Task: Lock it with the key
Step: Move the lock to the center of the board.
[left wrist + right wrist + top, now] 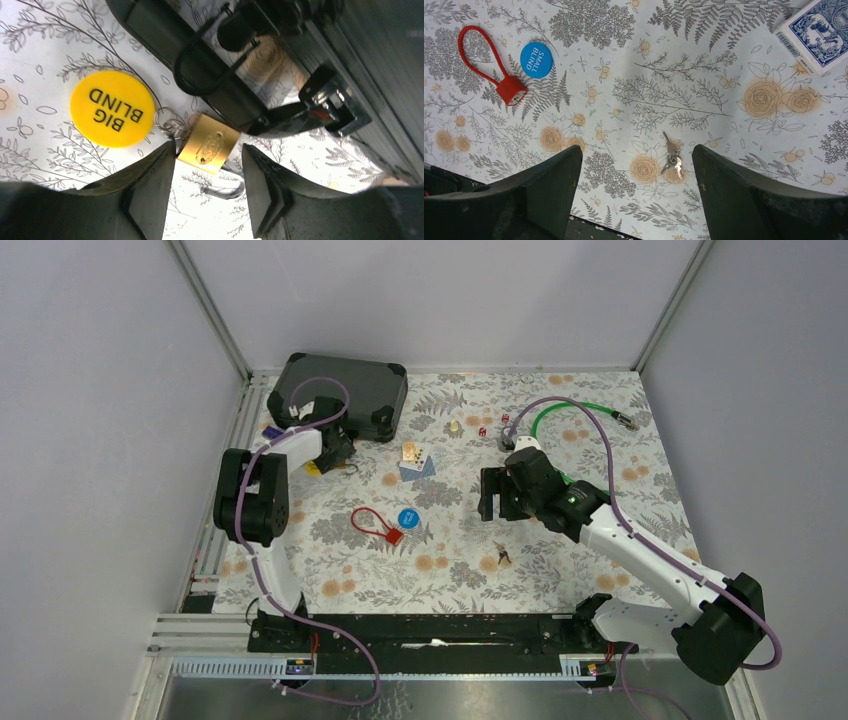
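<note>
The top view hides most of the brass padlock (209, 146) under the left gripper (204, 167). Only the left wrist view shows it clearly, on the worktop (724, 75) beside a yellow BIG BLIND chip (111, 108), between spread fingers (150, 190), its shackle open. The keys (671, 159) lie to the right, beneath the right gripper (636, 162), which is also released.

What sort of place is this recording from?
Probably a lab test cell: plain grey wall panels in a metal frame, robot arms bolted to a rail, and props like a padlock and keys on a flowered tablecloth.
</note>
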